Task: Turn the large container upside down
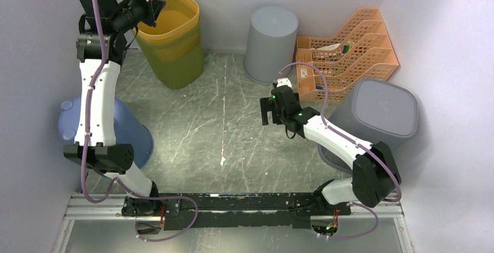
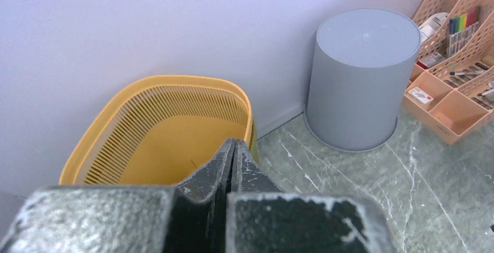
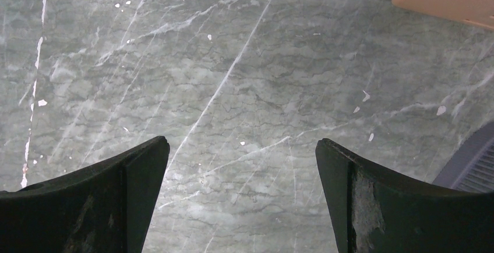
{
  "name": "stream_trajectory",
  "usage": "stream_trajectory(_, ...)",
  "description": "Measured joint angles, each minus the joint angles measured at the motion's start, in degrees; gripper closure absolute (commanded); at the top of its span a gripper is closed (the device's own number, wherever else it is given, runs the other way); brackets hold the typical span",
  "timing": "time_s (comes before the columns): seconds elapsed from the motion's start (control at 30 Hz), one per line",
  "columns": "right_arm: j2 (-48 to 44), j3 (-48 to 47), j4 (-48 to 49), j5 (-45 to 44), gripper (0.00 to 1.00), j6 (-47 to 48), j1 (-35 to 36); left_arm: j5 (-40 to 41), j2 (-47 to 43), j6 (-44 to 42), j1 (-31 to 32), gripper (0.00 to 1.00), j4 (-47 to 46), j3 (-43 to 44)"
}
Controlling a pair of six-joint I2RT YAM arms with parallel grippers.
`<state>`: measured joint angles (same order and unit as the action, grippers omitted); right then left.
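The large container is a yellow slatted basket (image 1: 175, 43) standing upright, mouth up, at the back left against the wall. My left gripper (image 1: 155, 6) hangs over its near rim. In the left wrist view the basket (image 2: 169, 136) fills the lower left and the left gripper (image 2: 234, 145) is shut, its fingers pressed flat together with nothing between them, tips just inside the basket's right rim. My right gripper (image 1: 265, 113) hovers over the middle of the table. In its wrist view the right gripper (image 3: 242, 148) is open wide over bare marble.
A round grey bin (image 1: 271, 37) stands bottom up at the back centre, also in the left wrist view (image 2: 361, 78). An orange desk organiser (image 1: 349, 55) is at the back right, a big grey square bin (image 1: 384, 110) bottom up at the right, and a blue bucket (image 1: 131, 133) under the left arm.
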<state>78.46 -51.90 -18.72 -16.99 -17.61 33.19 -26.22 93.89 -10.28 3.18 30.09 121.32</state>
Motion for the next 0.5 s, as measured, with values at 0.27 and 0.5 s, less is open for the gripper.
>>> stream_trajectory(0.27,0.24,-0.04,-0.13,0.55,0.0,0.04,0.0,-2.69,10.32,-4.22,-0.55,0.21,9.97,12.87)
stream_trajectory(0.5,0.24,-1.53,-2.84,0.52,0.0,0.02,0.0,-8.52,14.05,-9.86,-2.43,0.13,15.08,9.05)
